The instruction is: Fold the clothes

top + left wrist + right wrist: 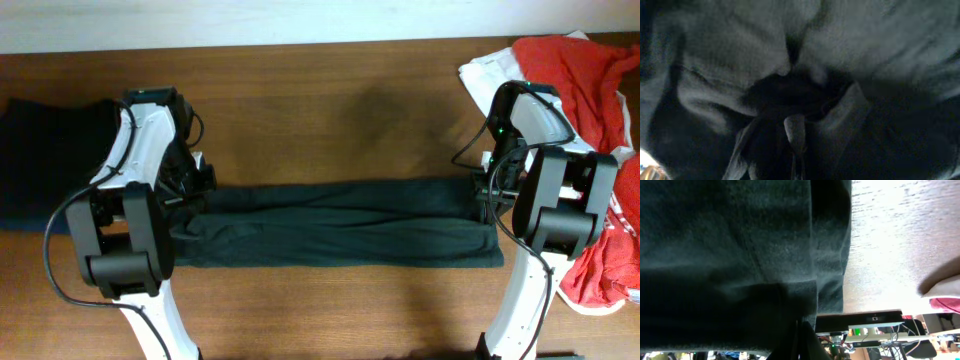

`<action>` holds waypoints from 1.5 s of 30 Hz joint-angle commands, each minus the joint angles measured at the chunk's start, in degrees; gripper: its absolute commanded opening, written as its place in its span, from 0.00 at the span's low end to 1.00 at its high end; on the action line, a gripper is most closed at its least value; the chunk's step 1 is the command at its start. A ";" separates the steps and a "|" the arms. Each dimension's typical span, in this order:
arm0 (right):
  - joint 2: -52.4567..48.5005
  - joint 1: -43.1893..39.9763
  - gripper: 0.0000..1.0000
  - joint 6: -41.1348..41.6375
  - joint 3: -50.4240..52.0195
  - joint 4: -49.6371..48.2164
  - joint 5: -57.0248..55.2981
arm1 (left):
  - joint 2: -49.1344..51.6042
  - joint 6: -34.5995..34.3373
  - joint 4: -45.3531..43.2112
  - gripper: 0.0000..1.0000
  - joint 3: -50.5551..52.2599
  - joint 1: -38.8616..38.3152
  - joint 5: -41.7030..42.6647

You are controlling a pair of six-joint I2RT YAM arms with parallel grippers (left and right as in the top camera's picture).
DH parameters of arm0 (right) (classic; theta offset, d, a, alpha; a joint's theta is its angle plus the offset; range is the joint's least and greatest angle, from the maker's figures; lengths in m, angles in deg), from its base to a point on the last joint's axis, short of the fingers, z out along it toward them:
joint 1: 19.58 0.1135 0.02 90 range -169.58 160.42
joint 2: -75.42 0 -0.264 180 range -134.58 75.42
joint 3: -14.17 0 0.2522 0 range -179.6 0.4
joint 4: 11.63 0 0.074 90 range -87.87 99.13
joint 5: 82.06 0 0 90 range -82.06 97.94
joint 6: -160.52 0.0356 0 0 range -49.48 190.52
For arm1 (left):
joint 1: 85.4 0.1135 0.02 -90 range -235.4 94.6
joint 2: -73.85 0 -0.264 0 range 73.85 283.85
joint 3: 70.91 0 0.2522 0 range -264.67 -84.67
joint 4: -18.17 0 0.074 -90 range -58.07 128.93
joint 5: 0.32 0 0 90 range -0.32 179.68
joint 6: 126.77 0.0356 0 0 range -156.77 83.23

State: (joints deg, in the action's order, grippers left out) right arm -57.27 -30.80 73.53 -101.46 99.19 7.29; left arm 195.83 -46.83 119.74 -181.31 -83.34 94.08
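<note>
Overhead, the left gripper (198, 188) and right gripper (487, 196) are each pinching an end of the T-shirt (340, 225); lifting both together, cloth taut between them, looks best.

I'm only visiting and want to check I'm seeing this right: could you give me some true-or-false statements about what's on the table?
The dark cotton T-shirt lies as one long band across the brown wooden table. True.
The red cloth shirt lies in the table's middle. False: it is crumpled beside the right arm.
A plain white garment lies by the red shirt. True.
The dark T-shirt hangs off the table's edge. False: it lies wholly on the table.
</note>
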 commanded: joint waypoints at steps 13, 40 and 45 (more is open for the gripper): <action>1.18 -0.57 0.21 0.55 11.43 -6.99 -1.60 | -0.70 0.28 -11.93 0.01 8.15 0.17 -0.57; 17.57 -5.29 0.38 -5.16 2.43 -12.74 4.07 | -1.01 0.35 -11.15 0.67 -5.40 -5.84 -0.85; 17.57 -5.29 0.39 -5.16 2.43 -13.14 4.07 | -1.03 0.35 -9.29 0.86 -5.40 -5.66 -5.33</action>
State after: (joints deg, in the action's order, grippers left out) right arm -39.82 -35.81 68.70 -98.75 86.23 10.83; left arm 195.83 -46.83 109.18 -186.88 -89.28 90.87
